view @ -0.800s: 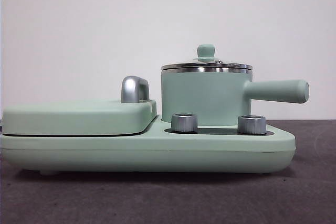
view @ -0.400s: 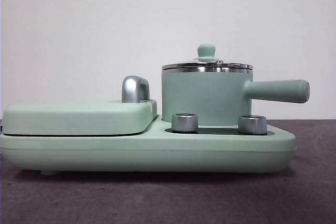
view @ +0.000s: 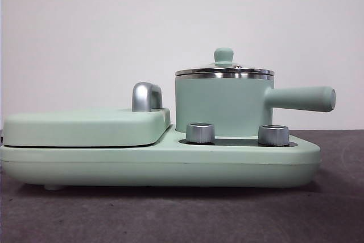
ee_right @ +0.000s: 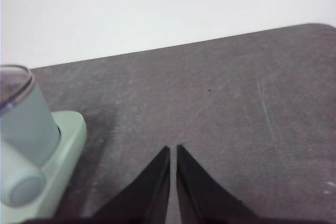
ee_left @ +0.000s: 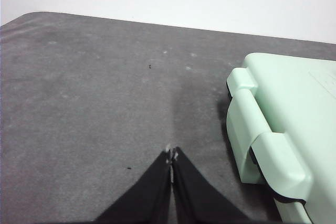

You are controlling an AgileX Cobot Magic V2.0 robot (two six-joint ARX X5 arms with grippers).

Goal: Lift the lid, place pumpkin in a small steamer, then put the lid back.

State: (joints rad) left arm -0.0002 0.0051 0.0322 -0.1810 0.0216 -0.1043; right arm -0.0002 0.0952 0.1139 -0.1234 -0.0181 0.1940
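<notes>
Nothing on the table has moved: the left arm waits while the right arm moves, left gripper (ee_left: 171, 156) and right gripper (ee_right: 173, 150) pinched empty, lid (view: 224, 71) seated on the small steamer (view: 222, 106).

A dark grey table (view: 341, 209) carries one wide mint-green base (view: 170, 166) directly on it.
</notes>
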